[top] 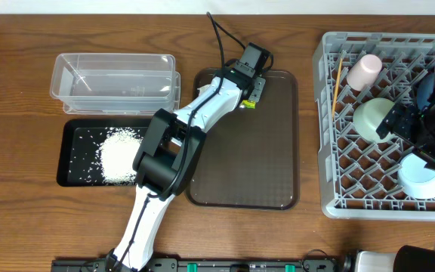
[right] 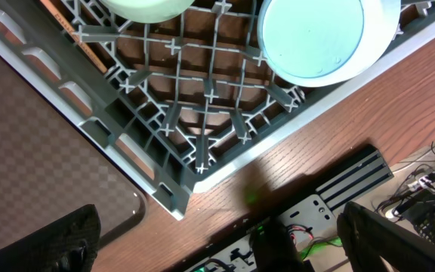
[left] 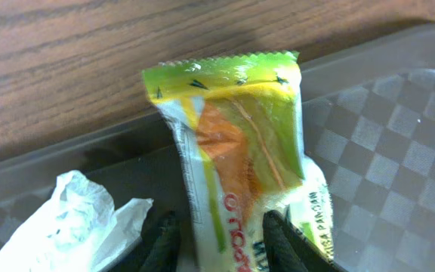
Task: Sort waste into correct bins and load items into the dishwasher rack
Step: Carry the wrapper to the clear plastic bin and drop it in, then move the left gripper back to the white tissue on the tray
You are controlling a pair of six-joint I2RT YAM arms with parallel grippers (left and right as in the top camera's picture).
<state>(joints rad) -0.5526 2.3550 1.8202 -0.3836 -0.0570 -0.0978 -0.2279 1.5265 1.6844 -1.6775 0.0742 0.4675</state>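
My left gripper (left: 221,245) is closing on the yellow-green snack wrapper (left: 236,143), which still lies at the brown serving tray's far end. The crumpled white tissue (left: 66,223) lies on that tray, left of the fingers. From overhead, the left gripper (top: 251,92) hangs over the wrapper (top: 246,104). The rice (top: 119,155) lies heaped in the black tray (top: 70,162). Behind it stands the clear tub (top: 115,75). The grey rack (top: 331,128) holds the pink cup (top: 363,70), two pale bowls (top: 372,117) (top: 421,177) and the orange stick (top: 339,75). My right gripper (right: 225,242) is open and holds nothing. The blue plate is in the rack.
The brown serving tray (top: 255,166) lies between the bins and the rack. My right arm (top: 429,113) hangs over the rack's right side. The rack's near corner (right: 176,200) and the table's front edge with cables (right: 429,189) show below the right gripper.
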